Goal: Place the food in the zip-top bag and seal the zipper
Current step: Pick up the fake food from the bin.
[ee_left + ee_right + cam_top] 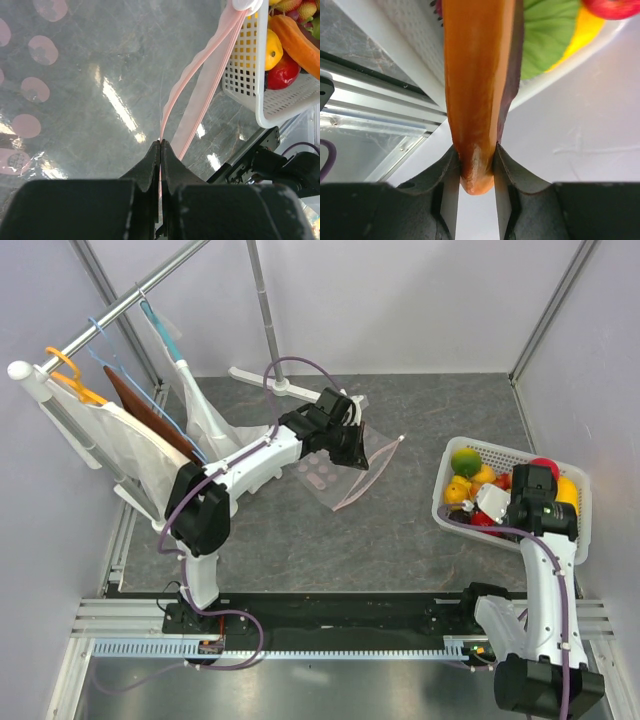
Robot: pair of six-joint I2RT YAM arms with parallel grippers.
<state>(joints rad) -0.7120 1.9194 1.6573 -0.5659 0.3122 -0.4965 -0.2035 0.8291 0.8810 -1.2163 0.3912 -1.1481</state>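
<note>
**Top external:** The zip-top bag lies mid-table. Its zipper runs diagonally on the side facing the white basket. The left gripper is at the bag's far edge, and the right gripper is over the basket.

**Left wrist:** The left gripper is clenched on the zipper, which extends away toward the basket.

**Right wrist:** The right gripper clamps the near end of the long orange-brown piece. The piece's long axis points straight away from the gripper.

Bag L of basket w/ food
</note>
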